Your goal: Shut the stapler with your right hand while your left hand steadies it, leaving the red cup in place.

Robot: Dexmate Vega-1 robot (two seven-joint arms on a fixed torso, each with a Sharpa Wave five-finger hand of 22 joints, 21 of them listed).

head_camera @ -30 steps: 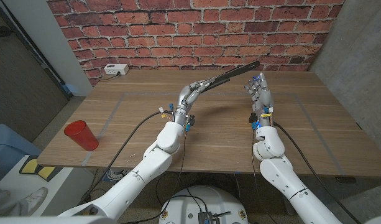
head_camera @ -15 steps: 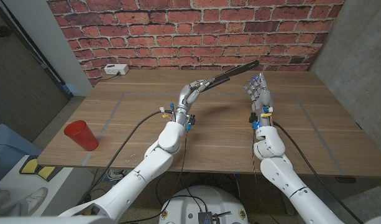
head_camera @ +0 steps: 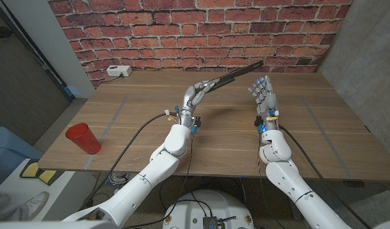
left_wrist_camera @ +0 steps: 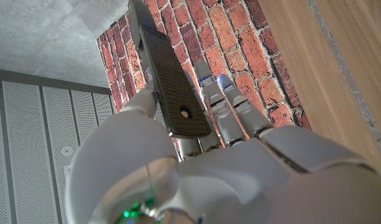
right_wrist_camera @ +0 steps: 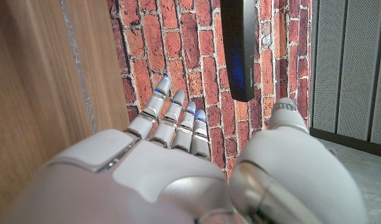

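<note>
Stapler place: we see the stapler [head_camera: 233, 74] held up above the counter [head_camera: 144, 121], near its far edge and in front of the brick wall [head_camera: 182, 32]; it does not lie on the wood.
Left robot hand: our left robot hand [head_camera: 196, 94] grasps the stapler at its near, lower end; in the left wrist view the dark body [left_wrist_camera: 171, 87] runs up between thumb and fingers [left_wrist_camera: 230, 109].
Right robot hand: our right robot hand [head_camera: 263, 94] is released, holding nothing, with fingers apart and pointing up, palm upright; it stands well over the counter.
Long axis: the stapler is a long dark bar that rises from the left robot hand toward picture right and toward the wall, so it is tilted, not level.
Pointing: the free tip points up and to the robot's right; it ends just above and a little left of the right fingertips.
Key relation: from the right robot hand the free end lies above and slightly to the left, near but apart; in the right wrist view the tip [right_wrist_camera: 238, 50] hangs beyond the fingers [right_wrist_camera: 178, 121] with no touch.
Nearer hand: the right one is nearer to the free end, the left one holds the base.
Open or closed: we cannot tell from these views how far the stapler stands open.
Next move, our judgement: the right robot hand probably needs to reach the raised end and press against the steady left grasp.
Red cup: the red cup [head_camera: 83, 138] stands upright at the counter's near left edge, well apart from both hands.
</note>
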